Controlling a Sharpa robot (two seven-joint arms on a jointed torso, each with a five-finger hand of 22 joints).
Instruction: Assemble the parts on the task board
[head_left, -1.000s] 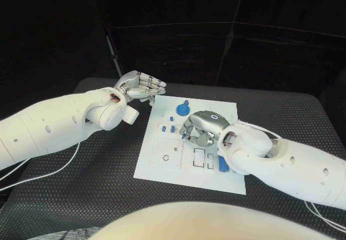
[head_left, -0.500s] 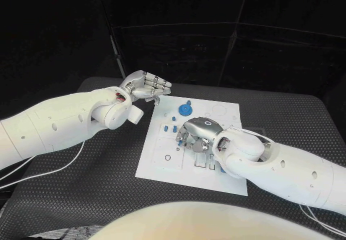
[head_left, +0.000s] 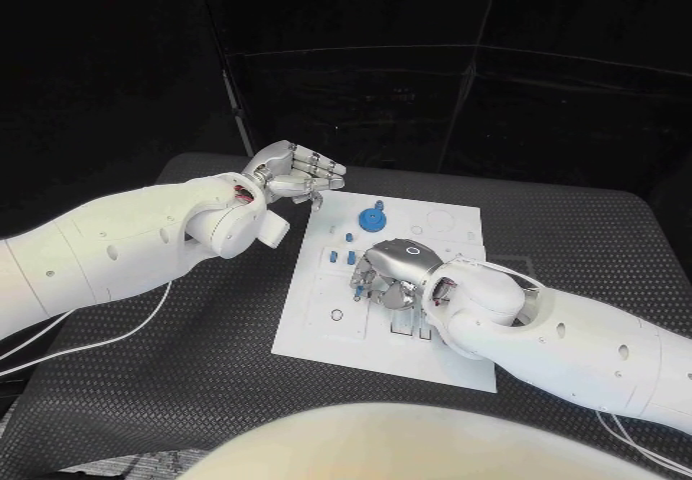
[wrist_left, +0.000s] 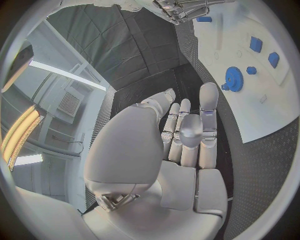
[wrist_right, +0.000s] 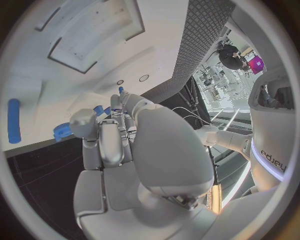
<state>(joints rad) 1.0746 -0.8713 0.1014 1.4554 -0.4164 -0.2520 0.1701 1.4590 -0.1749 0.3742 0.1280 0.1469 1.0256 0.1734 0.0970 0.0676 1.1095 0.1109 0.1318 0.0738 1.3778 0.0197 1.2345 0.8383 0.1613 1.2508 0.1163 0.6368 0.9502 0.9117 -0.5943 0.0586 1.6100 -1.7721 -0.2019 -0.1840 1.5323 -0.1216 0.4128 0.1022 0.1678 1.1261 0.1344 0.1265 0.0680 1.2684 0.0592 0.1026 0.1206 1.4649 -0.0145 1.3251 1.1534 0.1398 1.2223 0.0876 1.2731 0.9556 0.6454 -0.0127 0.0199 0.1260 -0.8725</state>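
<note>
Over the board (head_left: 325, 330), right hand (head_left: 392, 272) poised above the slots, grip unclear; left hand (head_left: 293, 175) parked aside, fingers curled on nothing.

The head camera looks steeply down on the task board (head_left: 378, 300). Each wrist camera sits close behind its own hand, and both see that board's blue gear (wrist_left: 234, 78).

Right hand (head_left: 392, 268) lower down the task board (head_left: 325, 330), nearer the robot
</note>
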